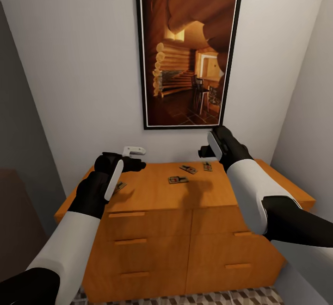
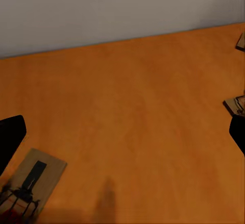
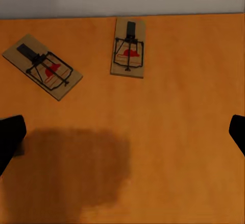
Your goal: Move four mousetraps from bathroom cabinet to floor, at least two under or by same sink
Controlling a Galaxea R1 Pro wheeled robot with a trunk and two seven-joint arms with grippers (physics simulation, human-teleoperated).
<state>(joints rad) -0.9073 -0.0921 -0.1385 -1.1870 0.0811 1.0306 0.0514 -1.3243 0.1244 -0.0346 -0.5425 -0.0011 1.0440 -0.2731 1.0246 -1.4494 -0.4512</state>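
The pale wall (image 1: 78,64) carries a black-framed picture of a log interior (image 1: 187,55) straight above the cabinet (image 1: 185,245), a wide orange-brown unit with slim bar handles on its drawer fronts. A strip of cube-patterned bathroom floor (image 1: 222,298) shows at its foot. Both white-and-black arms reach over the cabinet top. The left tool (image 1: 124,158) hovers above the top's left part, its dark fingertips (image 2: 10,137) spread wide with nothing between them. The right tool (image 1: 206,150) hangs over the back right part, likewise spread wide and holding nothing. Four mousetraps lie flat on the top: one near the left edge (image 1: 119,186) under the left arm, one mid-top (image 1: 178,180), and two further back, lying apart (image 1: 188,169) (image 1: 207,166).
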